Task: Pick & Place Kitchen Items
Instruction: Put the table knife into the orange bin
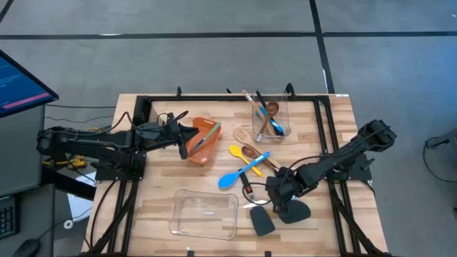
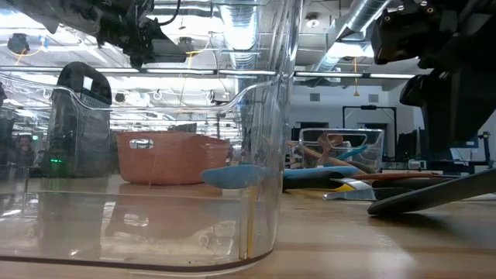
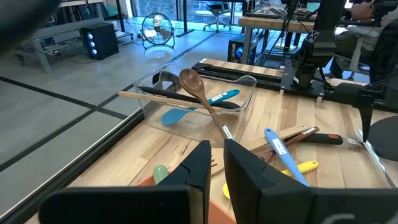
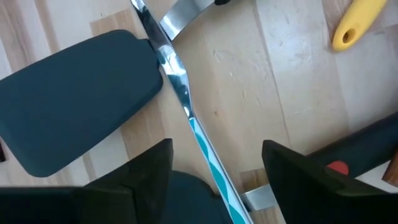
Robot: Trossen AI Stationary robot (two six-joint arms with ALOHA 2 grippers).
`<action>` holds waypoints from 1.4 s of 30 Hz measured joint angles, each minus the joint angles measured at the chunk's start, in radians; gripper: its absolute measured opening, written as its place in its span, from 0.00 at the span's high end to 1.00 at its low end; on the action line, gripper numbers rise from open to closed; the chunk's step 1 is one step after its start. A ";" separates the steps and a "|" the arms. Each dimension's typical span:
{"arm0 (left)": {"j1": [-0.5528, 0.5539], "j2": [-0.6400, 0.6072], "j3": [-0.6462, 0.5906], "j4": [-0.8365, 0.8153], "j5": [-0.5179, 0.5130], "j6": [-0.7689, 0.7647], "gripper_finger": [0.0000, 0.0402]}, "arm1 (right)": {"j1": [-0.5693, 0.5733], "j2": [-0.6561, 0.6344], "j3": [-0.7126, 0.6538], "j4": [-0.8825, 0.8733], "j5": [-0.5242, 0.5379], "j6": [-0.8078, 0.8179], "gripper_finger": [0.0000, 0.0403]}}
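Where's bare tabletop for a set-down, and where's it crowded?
Free: the near-left corner, left of the empty clear container and in front of the orange bin; also the far-left strip behind that bin. Crowded: mid-table utensil pile and the black spatulas under the right gripper.

Lab, exposed ducts [image 2: 232, 23], monitor [image 1: 21, 82]

blue spoon [image 1: 240, 173], yellow spoon [image 1: 243, 158] and wooden spoon [image 1: 255, 155] lie crossed mid-tabletop; two black spatulas [image 1: 263, 220] lie flat at five o'clock; more utensils [image 1: 268, 118] stand tilted at twelve o'clock.
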 joint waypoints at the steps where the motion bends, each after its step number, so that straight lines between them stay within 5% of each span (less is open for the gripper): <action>1: 0.000 0.000 0.000 0.000 0.000 0.000 0.93 | 0.000 0.000 0.000 0.001 0.000 -0.001 0.40; 42: 0.000 0.000 0.000 0.000 0.000 0.000 0.93 | 0.000 0.000 -0.106 0.140 0.000 -0.005 0.46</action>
